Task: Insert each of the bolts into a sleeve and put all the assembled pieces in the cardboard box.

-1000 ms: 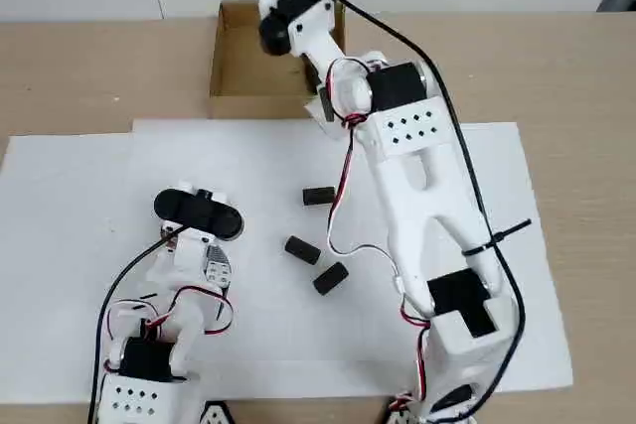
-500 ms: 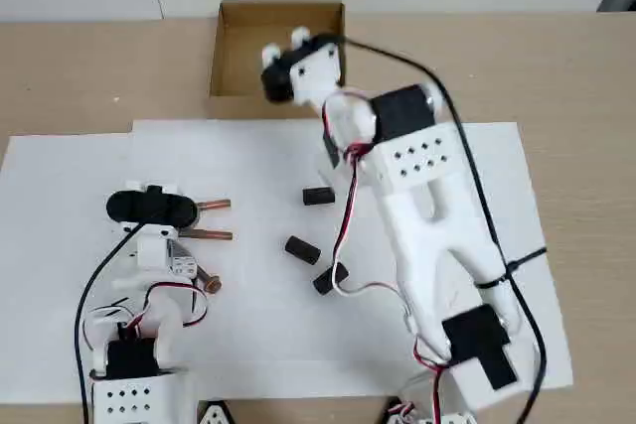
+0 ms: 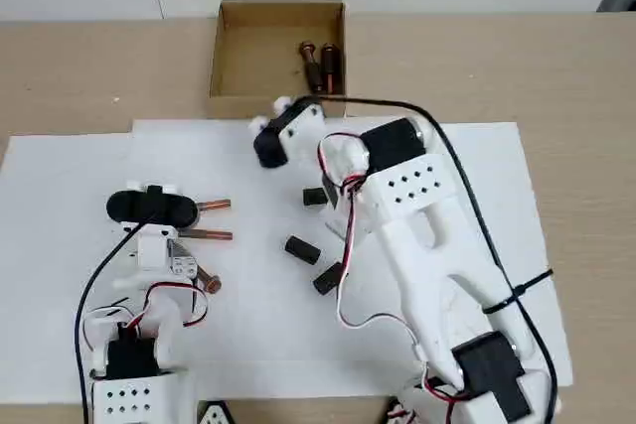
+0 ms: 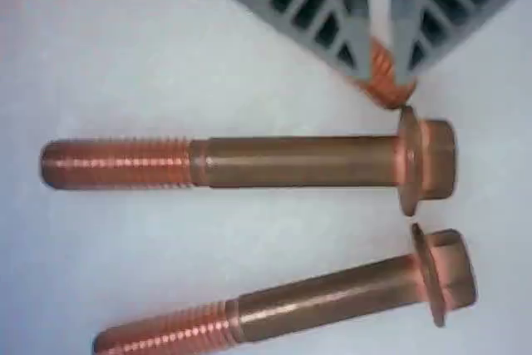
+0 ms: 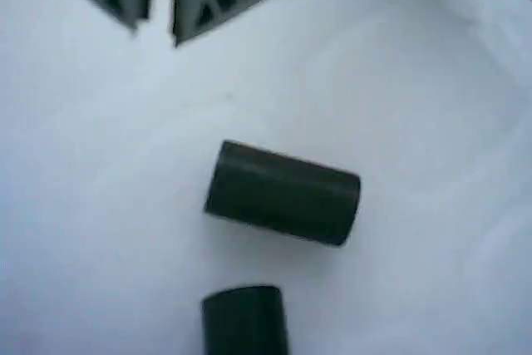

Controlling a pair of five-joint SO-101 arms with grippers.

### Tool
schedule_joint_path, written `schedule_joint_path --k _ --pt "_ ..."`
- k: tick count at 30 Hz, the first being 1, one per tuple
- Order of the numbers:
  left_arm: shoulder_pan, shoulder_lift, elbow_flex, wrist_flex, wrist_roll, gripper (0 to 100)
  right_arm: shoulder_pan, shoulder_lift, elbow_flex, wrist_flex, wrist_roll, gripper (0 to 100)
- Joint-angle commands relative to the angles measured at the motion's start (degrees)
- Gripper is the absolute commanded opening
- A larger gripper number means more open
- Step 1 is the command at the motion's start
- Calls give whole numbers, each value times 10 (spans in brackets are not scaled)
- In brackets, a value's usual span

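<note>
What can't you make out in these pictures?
Third bolt: left wrist view, mostly behind the left claw.
Second sleeve: right wrist view, cut off by the picture's edge.
Sleeve nearest the cardboard box: high view, partly under the right arm.
Assembled pieces in the box: too small for detail.

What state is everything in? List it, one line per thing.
Box: open, two sleeved bolts inside.
Sleeves: three loose, empty, lying on the paper.
Bolts: three bare, two lying side by side, one at the left gripper.
Left gripper: shut, tips at a bolt's threaded end.
Right gripper: shut, empty, above a sleeve.
</note>
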Motion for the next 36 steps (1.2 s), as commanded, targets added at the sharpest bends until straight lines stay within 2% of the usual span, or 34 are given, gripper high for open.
schedule_joint_path --k 1,9,16,29,36 --pt "-4 -6 -3 -13 -2 6 -22 -23 11 2 22 138" --pt "-8 -6 -3 -13 -2 6 -73 -23 58 -59 22 162" --pt "-107 -6 7 -56 -2 6 -92 -23 113 -117 22 162" --pt "-108 -6 8 -58 -4 6 -100 51 141 -216 22 162" --pt "-108 -6 9 -61 -41 6 -101 93 141 -249 22 162"
